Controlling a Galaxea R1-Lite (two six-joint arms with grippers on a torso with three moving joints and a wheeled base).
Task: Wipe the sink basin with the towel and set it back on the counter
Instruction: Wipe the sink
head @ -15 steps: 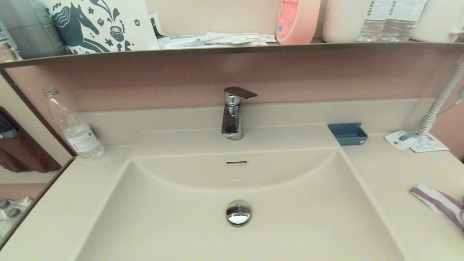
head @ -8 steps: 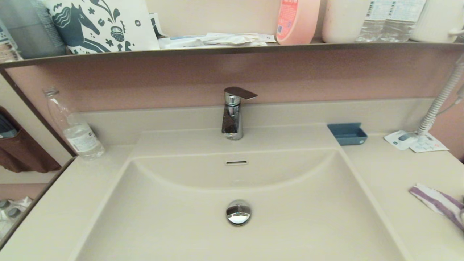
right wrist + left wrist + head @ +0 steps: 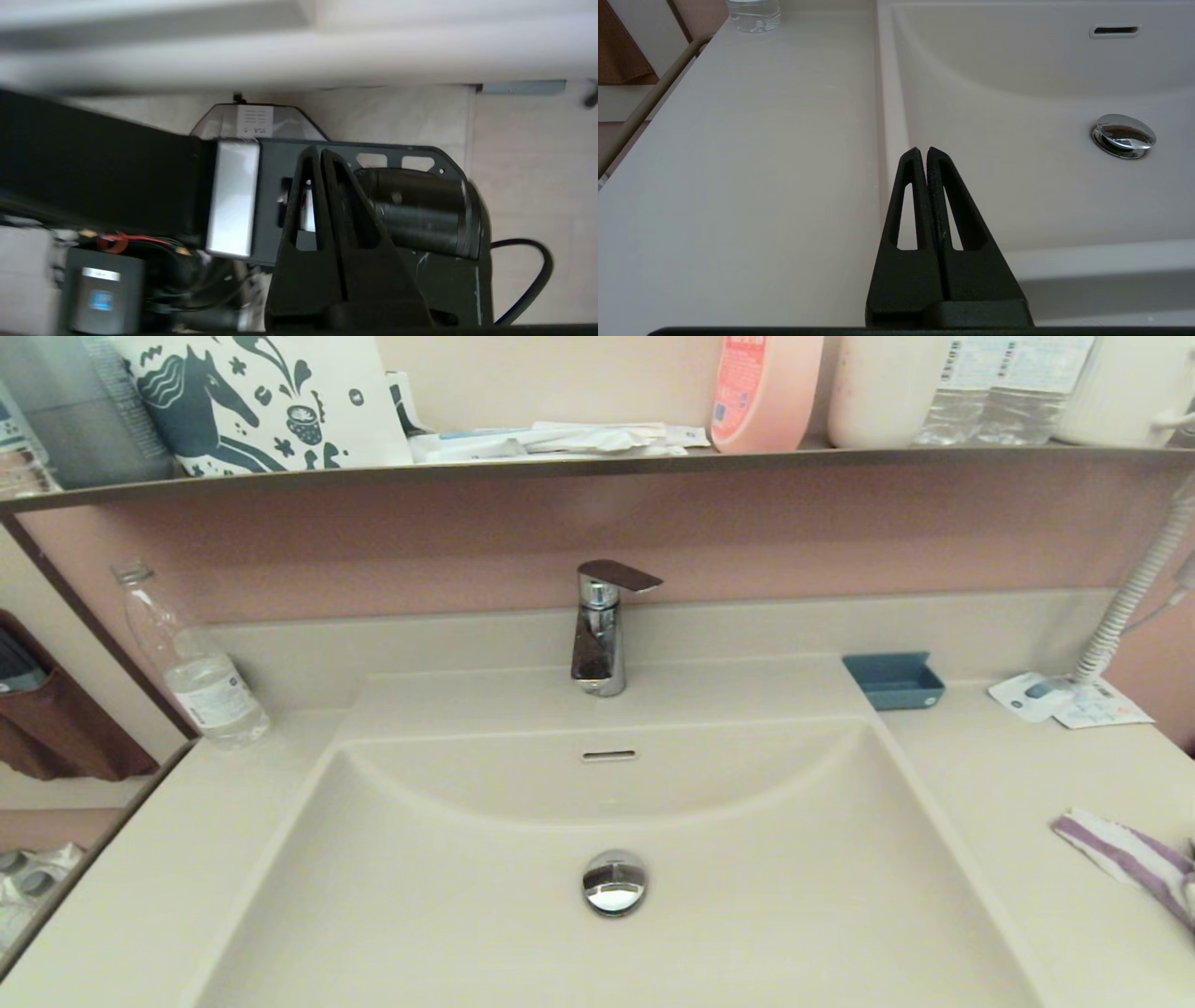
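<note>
Towel [image 3: 1130, 863], striped purple and white, lies crumpled on the surface [image 3: 1008, 803] to the right of the sink basin [image 3: 448, 915], near the front right corner and partly cut off by the edge of the head view. The basin holds only its chrome drain plug [image 3: 614, 883], with the slot overflow [image 3: 610, 755] in the curved back wall below the faucet [image 3: 597, 630]. The left gripper [image 3: 922, 151] hovers over the front left rim of the basin, jaws clenched together on nothing. The right gripper [image 3: 318, 151] hangs low, pointing down at the robot's own base and the tiled floor, jaws likewise pressed together and empty. A water bottle [image 3: 191, 663] stands at the back left, a blue tray [image 3: 894, 679] and a printed card [image 3: 1069, 702] at the back right.
</note>
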